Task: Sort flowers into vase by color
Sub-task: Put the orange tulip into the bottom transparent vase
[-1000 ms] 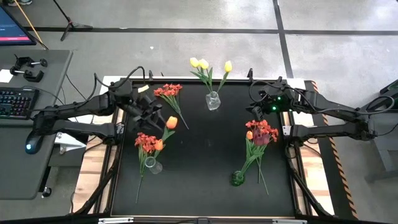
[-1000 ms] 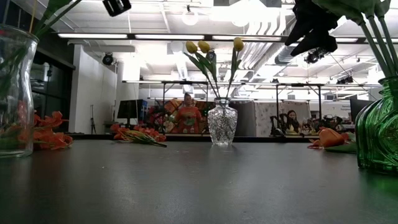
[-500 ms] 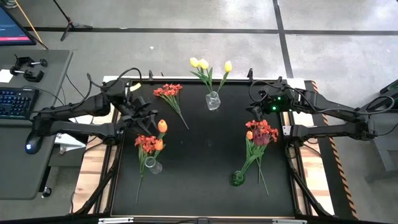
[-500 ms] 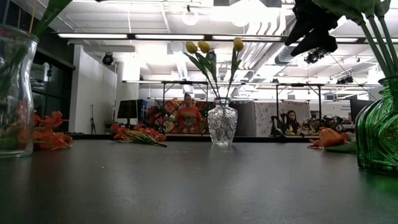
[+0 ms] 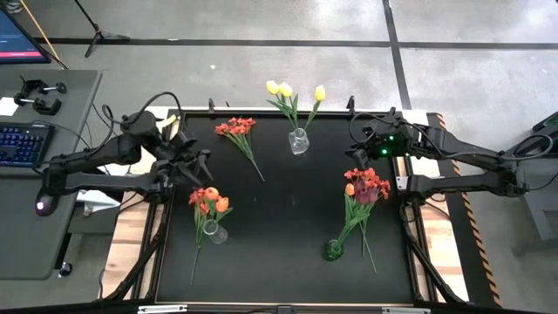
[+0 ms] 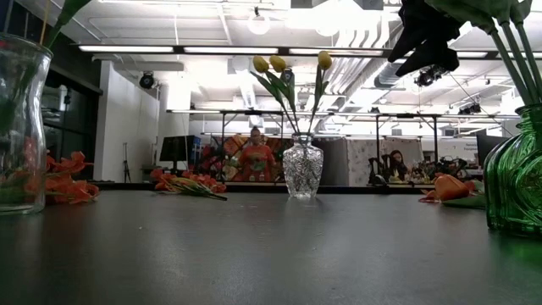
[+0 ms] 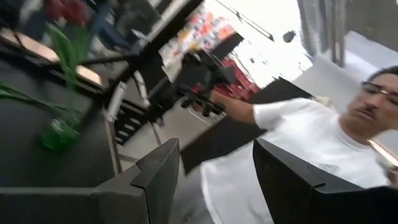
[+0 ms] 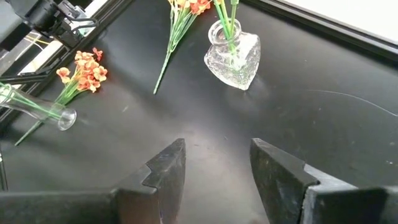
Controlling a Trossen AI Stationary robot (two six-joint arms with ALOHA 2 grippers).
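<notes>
High view gives me the clearest read on progress: the yellow tulips stand in the clear cut-glass vase at the far middle of the table, so I judge that colour finished. On my left side the orange bunch sits with its stems in the plain clear vase, and the green vase on the right holds a mixed cluster of red and dark heads, with one orange tulip lying beside it as far as I can tell. What looks left is the red-orange bunch lying flat on the table, well apart from any vase, plus a second such bunch lying by the plain clear vase and the orange tulip by the green one. My left gripper hangs near the table's left edge, jaws apart and holding nothing; my right gripper waits at the far right side, jaws parted and empty in its wrist view.
</notes>
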